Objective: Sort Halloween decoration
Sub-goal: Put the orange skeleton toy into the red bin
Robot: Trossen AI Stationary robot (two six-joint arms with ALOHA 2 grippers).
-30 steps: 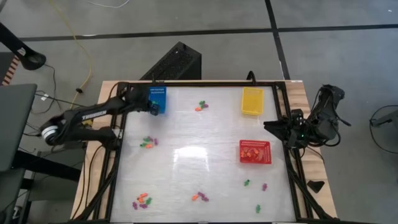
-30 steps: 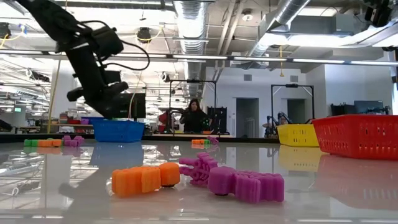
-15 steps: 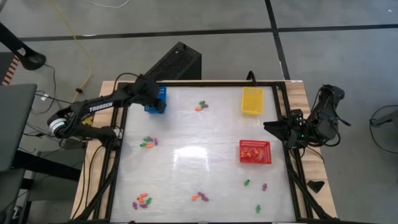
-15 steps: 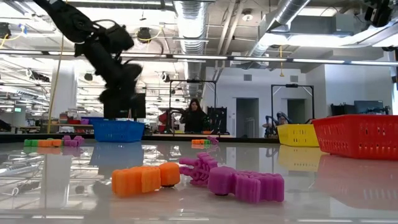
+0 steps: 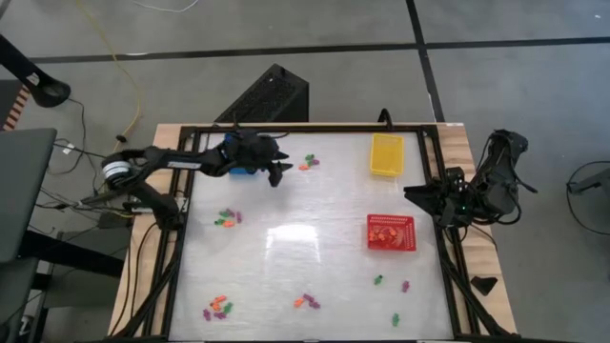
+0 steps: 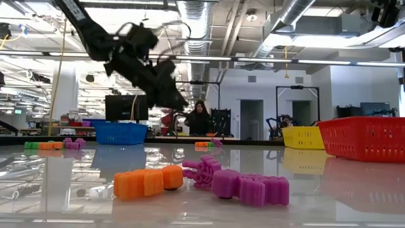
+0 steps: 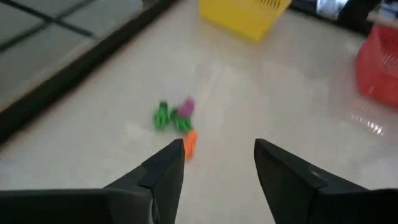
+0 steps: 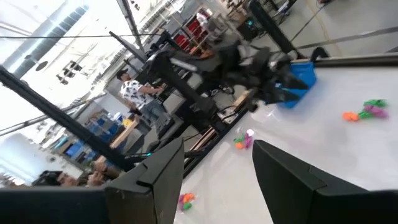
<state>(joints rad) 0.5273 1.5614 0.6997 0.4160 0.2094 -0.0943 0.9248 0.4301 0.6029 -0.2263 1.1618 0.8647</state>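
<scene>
The Halloween decoration lies in small orange, green and purple clusters on the white table, at the far middle [image 5: 308,162], the left [image 5: 227,219] and near the front [image 5: 306,302]. My left gripper [image 5: 279,174] hangs open and empty above the table, just right of the blue basket [image 5: 244,172]. It points slantwise toward the far-middle cluster [image 7: 177,121], which lies ahead of its fingers [image 7: 168,171]. My right gripper [image 5: 412,192] waits open at the table's right edge, raised and empty [image 8: 217,168].
A yellow basket [image 5: 386,154] stands at the far right. A red basket [image 5: 391,232] holding orange pieces stands right of the middle. More pieces lie at the front left [image 5: 217,308] and front right [image 5: 395,319]. A black frame [image 5: 286,128] rims the table. People show in the room behind.
My left gripper has swung from above the blue basket toward the table's right edge, out over the open table toward the far-middle cluster. It has tipped up from pointing steeply down to a shallow slant.
</scene>
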